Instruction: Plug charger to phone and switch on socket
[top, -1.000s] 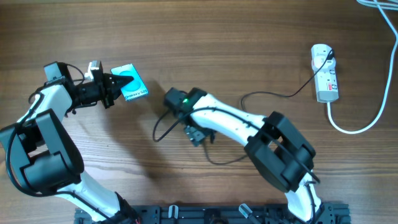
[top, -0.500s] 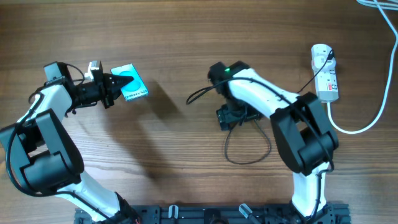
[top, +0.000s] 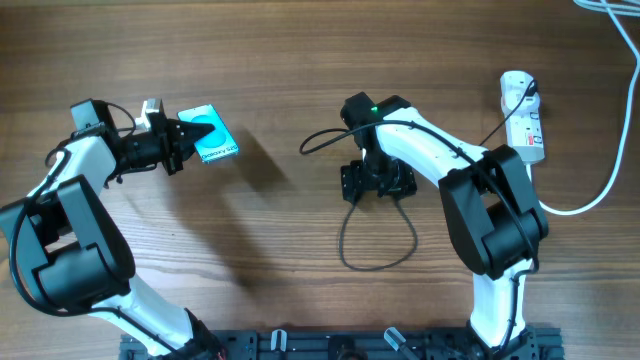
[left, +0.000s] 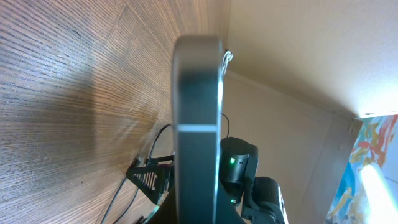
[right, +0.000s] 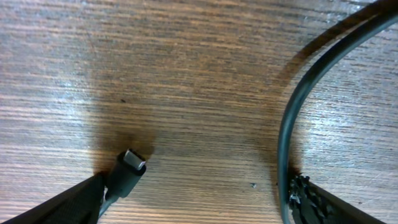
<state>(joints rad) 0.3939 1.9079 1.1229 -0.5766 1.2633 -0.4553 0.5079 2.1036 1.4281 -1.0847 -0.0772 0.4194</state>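
Observation:
My left gripper (top: 183, 142) is shut on the phone (top: 210, 134), holding its turquoise screen tilted above the table at the left. In the left wrist view the phone (left: 198, 124) shows edge-on as a dark slab between the jaws (left: 199, 214). My right gripper (top: 375, 183) is at the table's middle, low over the wood, with its fingers wide apart (right: 196, 202). The charger's metal-tipped plug (right: 129, 167) lies on the table against the left finger, ungripped. Its black cable (top: 345, 255) loops below the gripper and passes the right finger (right: 297, 112). The cable runs to the white socket (top: 523, 120) at the far right.
The socket's thick white lead (top: 585, 205) curves down and up along the right edge. The right arm's links (top: 440, 165) lie between the gripper and the socket. Bare wood lies between the phone and the right gripper.
My right gripper has moved a little to the right at the table's middle, and the black cable moved with it into a new loop. The left gripper and phone have not moved.

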